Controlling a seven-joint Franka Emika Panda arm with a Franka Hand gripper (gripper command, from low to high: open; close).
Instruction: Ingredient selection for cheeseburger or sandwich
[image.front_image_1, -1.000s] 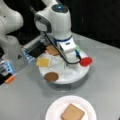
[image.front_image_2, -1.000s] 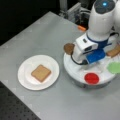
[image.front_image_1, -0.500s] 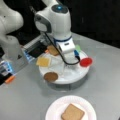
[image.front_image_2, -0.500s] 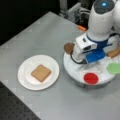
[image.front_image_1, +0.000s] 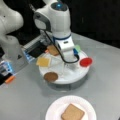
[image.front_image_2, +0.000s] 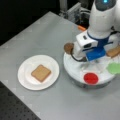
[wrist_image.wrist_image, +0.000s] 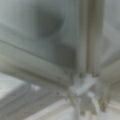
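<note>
Tray (image.front_image_1: 75, 75): mid-worktop (image.front_image_1: 105, 75); cheese (image.front_image_1: 43, 61), patty (image.front_image_1: 51, 76) and spare bread (image.front_image_1: 53, 50) lie unpicked on it.
Plate (image.front_image_1: 53, 110): by the bottom edge, holding one bread square (image.front_image_1: 72, 112).
Gripper (image.front_image_1: 67, 65): hardly moved, low over the tray centre, apart from every piece; probably empty, jaw state unclear.

No readable text anywhere.

I can make out no letters, numbers, brand marks or signs on the arm, the white plate (image.front_image_1: 53, 111), the round tray (image.front_image_1: 75, 75) or the grey surface (image.front_image_2: 45, 32); nothing legible near the jaws either.
</note>
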